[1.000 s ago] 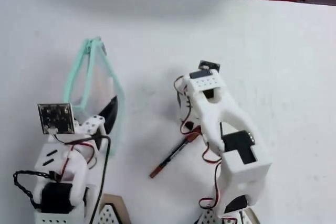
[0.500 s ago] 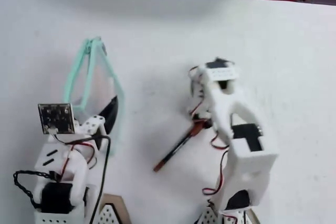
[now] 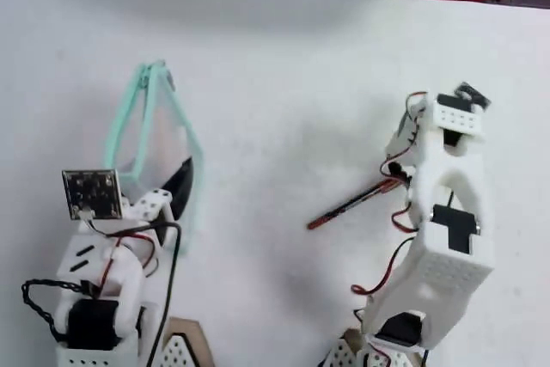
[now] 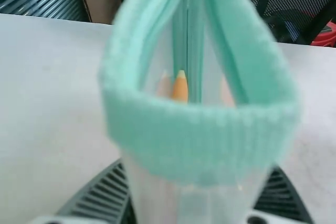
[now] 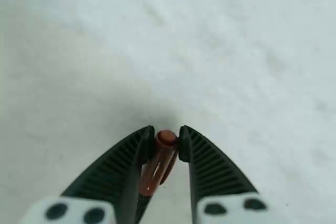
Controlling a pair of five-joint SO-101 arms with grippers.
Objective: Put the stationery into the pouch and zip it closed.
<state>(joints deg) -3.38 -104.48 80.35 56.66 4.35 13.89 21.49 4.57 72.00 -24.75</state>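
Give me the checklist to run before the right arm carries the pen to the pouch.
1. Pen clamped in right tool: ok, closed on its capped end.
2. Pen lifted off the table: cannot tell.
3. Pouch mouth open: ok, zipper undone.
4. Room inside: ok, an orange pencil is in there with space beside it.
5. Path from pen to pouch: ok, just table surface between them.
6. Left tool gripping the pouch firmly: cannot tell.
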